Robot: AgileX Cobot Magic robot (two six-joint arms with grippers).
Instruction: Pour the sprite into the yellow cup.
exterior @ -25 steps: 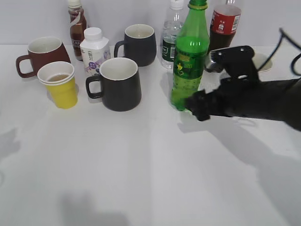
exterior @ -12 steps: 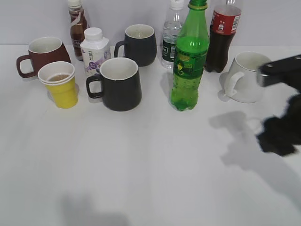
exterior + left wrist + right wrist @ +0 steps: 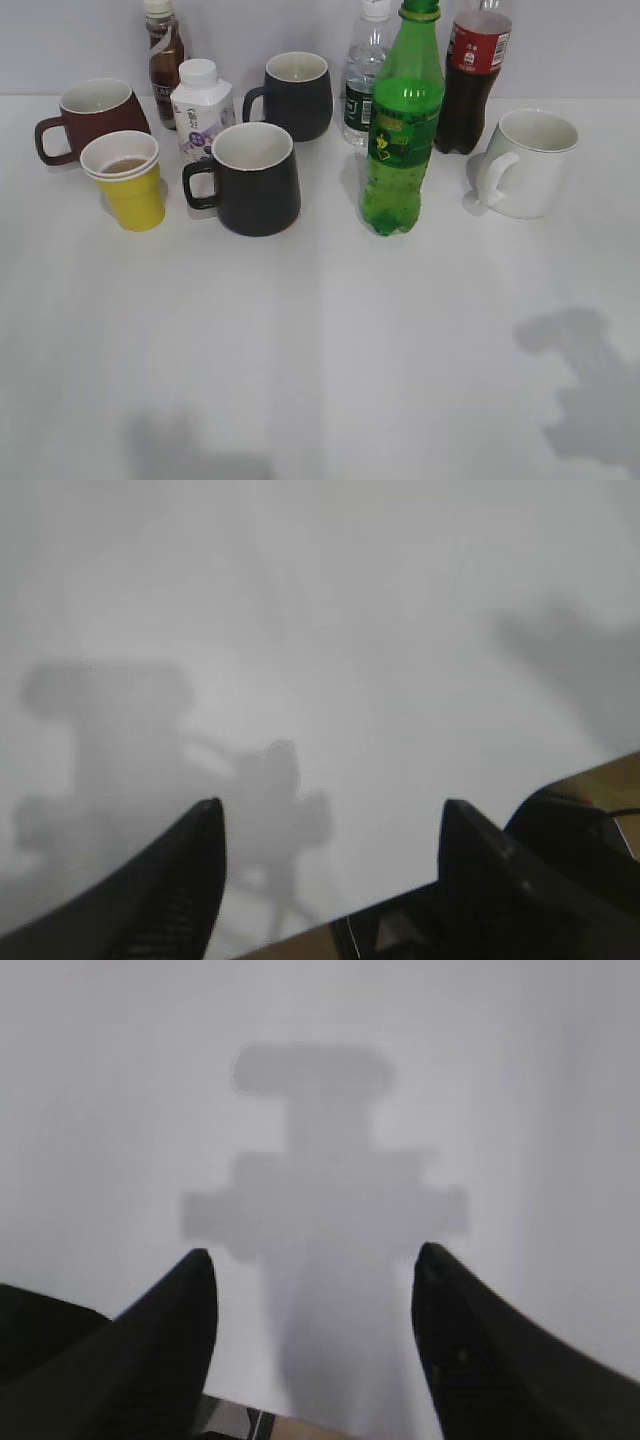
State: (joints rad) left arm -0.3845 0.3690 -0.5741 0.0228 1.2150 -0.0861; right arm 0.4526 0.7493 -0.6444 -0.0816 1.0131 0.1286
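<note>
The sprite (image 3: 402, 130), a tall green bottle with a green cap, stands upright at the middle right of the white table. The yellow cup (image 3: 127, 180) stands at the left with brownish liquid in it, in front of a dark red mug (image 3: 92, 115). Neither arm shows in the exterior view. In the left wrist view my left gripper (image 3: 330, 825) is open and empty over bare table. In the right wrist view my right gripper (image 3: 315, 1270) is open and empty over bare table, its shadow below it.
Two black mugs (image 3: 252, 178) (image 3: 297, 94) stand mid-left, a white mug (image 3: 527, 162) at the right. At the back are a small brown bottle (image 3: 162, 55), a white milk bottle (image 3: 201, 103), a clear water bottle (image 3: 366, 70) and a cola bottle (image 3: 474, 70).
My right arm has drawn back from beside the sprite to the right and out of the exterior view. The bottle stays standing where it was.
</note>
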